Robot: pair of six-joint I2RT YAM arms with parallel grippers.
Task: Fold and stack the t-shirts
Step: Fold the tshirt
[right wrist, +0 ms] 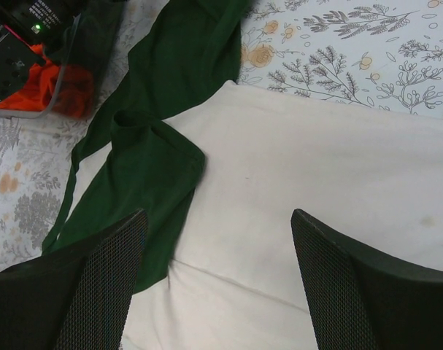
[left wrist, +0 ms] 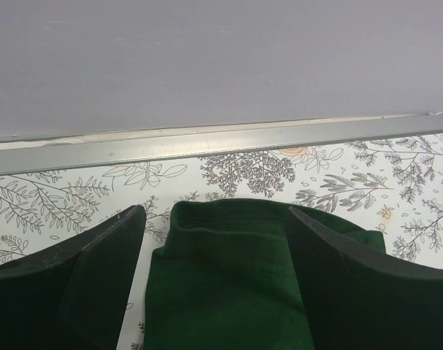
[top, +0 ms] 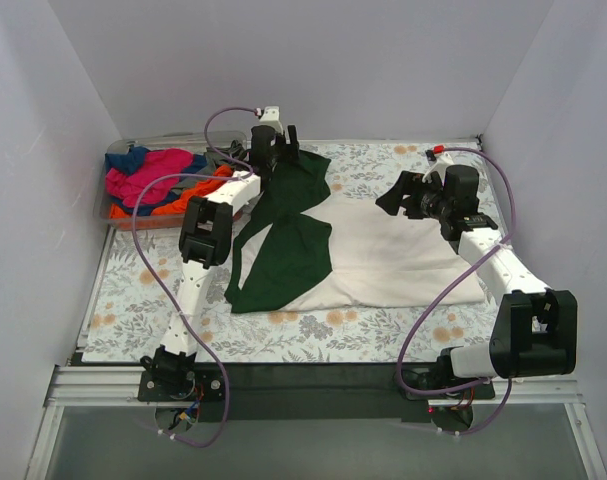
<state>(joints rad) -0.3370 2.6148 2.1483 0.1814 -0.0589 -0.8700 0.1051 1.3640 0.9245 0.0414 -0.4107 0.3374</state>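
One large cream cloth t-shirt with dark green sleeves lies flat on the floral tabletop. The left fingers stand apart astride its far sleeve — a shallow bite could let the hem slip; the right fingers hover apart above the body.

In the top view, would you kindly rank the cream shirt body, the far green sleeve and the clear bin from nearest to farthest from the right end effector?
1. cream shirt body, directly beneath the right end effector.
2. far green sleeve, to its left.
3. clear bin, at the far-left corner.
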